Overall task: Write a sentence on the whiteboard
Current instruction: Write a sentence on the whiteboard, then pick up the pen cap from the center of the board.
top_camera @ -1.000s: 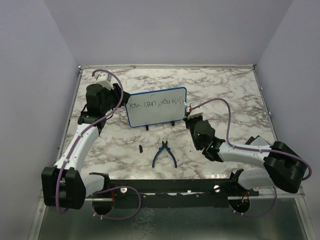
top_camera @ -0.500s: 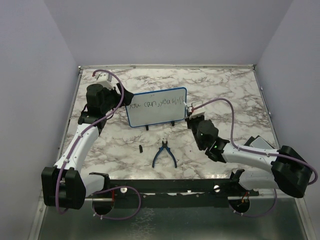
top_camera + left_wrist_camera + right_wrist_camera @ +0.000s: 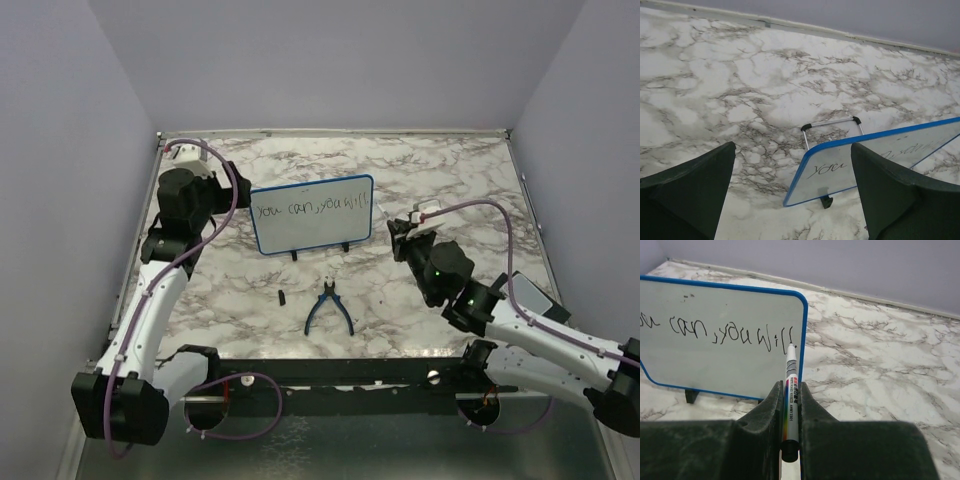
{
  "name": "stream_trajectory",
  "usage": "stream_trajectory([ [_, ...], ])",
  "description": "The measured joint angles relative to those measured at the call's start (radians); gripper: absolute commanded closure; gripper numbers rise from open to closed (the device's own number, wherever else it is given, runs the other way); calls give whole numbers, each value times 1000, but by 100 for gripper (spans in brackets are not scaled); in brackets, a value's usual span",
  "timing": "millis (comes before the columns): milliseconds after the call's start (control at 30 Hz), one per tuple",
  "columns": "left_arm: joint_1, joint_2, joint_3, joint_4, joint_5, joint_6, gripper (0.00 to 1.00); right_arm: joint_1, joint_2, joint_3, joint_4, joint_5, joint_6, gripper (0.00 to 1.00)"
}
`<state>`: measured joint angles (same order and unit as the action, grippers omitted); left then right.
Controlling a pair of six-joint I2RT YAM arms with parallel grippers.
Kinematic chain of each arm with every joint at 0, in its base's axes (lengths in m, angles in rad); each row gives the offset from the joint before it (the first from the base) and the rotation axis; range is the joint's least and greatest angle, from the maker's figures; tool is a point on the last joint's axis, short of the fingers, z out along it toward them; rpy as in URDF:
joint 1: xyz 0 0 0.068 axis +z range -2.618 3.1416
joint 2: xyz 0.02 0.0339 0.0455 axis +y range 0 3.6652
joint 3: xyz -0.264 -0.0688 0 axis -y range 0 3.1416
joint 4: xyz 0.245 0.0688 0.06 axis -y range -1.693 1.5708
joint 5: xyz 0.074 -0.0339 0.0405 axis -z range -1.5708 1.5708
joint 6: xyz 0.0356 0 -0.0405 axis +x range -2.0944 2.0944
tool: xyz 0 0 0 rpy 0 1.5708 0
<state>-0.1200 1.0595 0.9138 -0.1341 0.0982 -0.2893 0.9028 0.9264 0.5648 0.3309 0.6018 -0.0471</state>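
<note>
Right tool [image 3: 790, 390] is clamped on a marker pen [image 3: 791, 375], just off the right edge of the whiteboard [image 3: 312, 212], with the pen's tip pointing at that edge. Left tool [image 3: 793, 150] has its jaws spread wide with nothing between them, just off the whiteboard's left edge. The whiteboard stands on its black feet on the marble-patterned table [image 3: 460, 180], propped from behind by a wire stand [image 3: 832, 123]. Across its face runs the sentence [image 3: 725, 330], "you can, you will", in thin black script. In front of the whiteboard lie blue-handled pliers [image 3: 328, 310], below its middle, and a small black piece [image 3: 283, 297], nearer its left corner.
</note>
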Motion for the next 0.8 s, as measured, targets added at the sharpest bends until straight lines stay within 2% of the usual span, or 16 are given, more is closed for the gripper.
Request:
stream_trajectory([
  [67,0,-32,35,-46,-44,10,1,0,-48,20,-79,-3,37,99],
  [200,0,-113,101,-150,-105,16,8,0,-129,56,-242,-14,121,99],
  [400,0,-233,119,-349,-133,0,16,0,-183,103,-469,-44,260,99],
  [633,-38,-253,39,-510,-94,-97,18,0,-185,156,-640,-97,366,99],
  [800,-145,-222,-37,-550,-89,-191,18,0,-180,156,-692,-117,407,99],
])
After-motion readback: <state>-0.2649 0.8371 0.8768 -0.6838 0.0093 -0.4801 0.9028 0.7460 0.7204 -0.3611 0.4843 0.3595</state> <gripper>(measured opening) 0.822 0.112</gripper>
